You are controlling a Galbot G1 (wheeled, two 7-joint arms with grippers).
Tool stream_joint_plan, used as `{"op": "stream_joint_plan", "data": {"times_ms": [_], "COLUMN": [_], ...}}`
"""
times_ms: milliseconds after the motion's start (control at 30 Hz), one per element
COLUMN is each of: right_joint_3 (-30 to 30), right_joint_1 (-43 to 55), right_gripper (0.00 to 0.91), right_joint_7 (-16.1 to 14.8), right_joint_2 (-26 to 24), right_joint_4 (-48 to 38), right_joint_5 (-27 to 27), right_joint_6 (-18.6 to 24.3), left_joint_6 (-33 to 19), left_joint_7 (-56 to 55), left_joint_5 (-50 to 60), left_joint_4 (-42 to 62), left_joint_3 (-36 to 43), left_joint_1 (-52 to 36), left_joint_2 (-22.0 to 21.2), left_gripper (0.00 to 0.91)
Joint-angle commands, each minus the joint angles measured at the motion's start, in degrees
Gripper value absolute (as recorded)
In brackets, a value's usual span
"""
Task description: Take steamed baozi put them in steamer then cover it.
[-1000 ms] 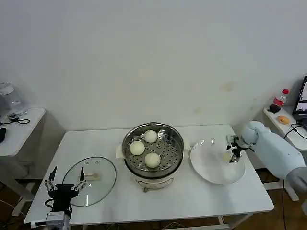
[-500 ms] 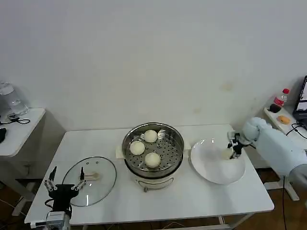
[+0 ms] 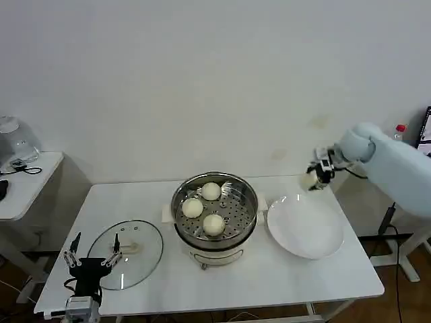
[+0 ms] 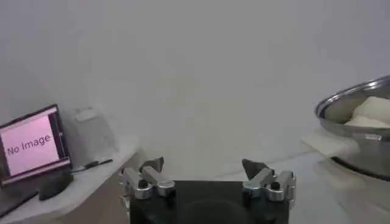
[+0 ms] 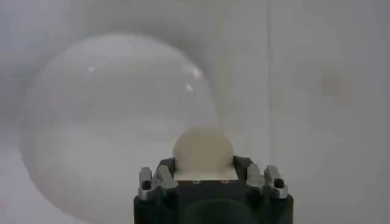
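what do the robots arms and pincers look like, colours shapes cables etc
The right arm is a smooth, rounded white shell with a bulbous wrist joint, and thin dark cables run beside it. The right pincer is small, black and silver. The left pincer has a black block body, silver metal knuckles with screws, and dark fingers tapering to points.

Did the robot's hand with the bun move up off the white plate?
Yes. The right gripper, shut on the baozi, has risen from over the white plate to above its far rim, toward the wall.
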Motion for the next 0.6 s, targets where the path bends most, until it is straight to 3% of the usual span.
{"op": "stream_joint_plan", "data": {"times_ms": [33, 467, 600], "right_joint_3": [-15.98, -18.29, -18.12], "right_joint_1": [19.23, 13.50, 10.96], "right_gripper": [0.665, 0.665, 0.665], "right_joint_7": [4.79, 13.82, 14.99], "right_joint_2": [4.26, 14.01, 15.02], "right_joint_4": [14.94, 16.38, 14.94], "right_joint_5": [19.22, 33.16, 32.45], "right_joint_6": [-11.45, -23.09, -24.48], "left_joint_6": [0.01, -0.11, -0.13], "left_joint_7": [-0.01, -0.09, -0.15], "left_joint_5": [0.06, 0.73, 0.73], "left_joint_4": [0.13, -0.47, -0.88], "left_joint_3": [0.08, -0.22, -0.19], "left_joint_1": [-0.22, -0.51, -0.39], "left_joint_2": [-0.04, -0.39, -0.61], "left_gripper": [0.907, 0.907, 0.907]}}
